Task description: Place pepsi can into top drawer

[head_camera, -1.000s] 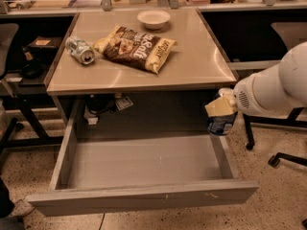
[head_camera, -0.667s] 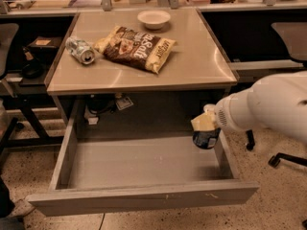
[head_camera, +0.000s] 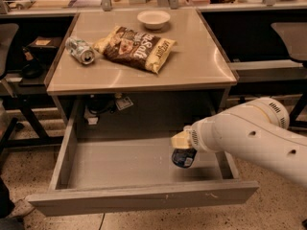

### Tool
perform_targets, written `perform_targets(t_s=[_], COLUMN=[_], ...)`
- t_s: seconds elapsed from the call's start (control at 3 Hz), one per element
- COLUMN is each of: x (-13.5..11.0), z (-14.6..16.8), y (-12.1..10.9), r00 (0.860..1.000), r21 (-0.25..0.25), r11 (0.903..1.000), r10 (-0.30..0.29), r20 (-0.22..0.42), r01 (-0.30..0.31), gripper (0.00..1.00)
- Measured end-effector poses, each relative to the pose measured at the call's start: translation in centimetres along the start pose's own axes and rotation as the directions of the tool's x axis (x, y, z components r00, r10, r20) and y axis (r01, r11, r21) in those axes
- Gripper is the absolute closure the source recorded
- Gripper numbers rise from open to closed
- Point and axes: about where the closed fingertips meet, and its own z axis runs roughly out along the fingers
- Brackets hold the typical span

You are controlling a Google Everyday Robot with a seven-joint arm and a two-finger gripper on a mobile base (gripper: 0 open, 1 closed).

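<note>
Gripper (head_camera: 182, 143) pinching pepsi can (head_camera: 183, 158) by its top, over floor of open top drawer (head_camera: 144, 198), nr R wall.

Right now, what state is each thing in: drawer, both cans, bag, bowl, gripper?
drawer: open, pulled out.
pepsi can: held from above, low over the drawer's right end.
gripper: shut on the pepsi can, above the drawer's right end.
silver can: lying on its side on the table.
chip bag: lying flat on the table.
bowl: upright on the table.
</note>
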Motion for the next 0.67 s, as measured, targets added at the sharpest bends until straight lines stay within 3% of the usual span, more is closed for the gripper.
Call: perform_targets(t_s=[0.67], x=[0.52], z=[0.79], y=[0.44], r00=[0.997], r21=[-0.004], r11=[0.9970], r10=[0.078], r20=[0.011], r01=[-0.078], gripper=[1.00])
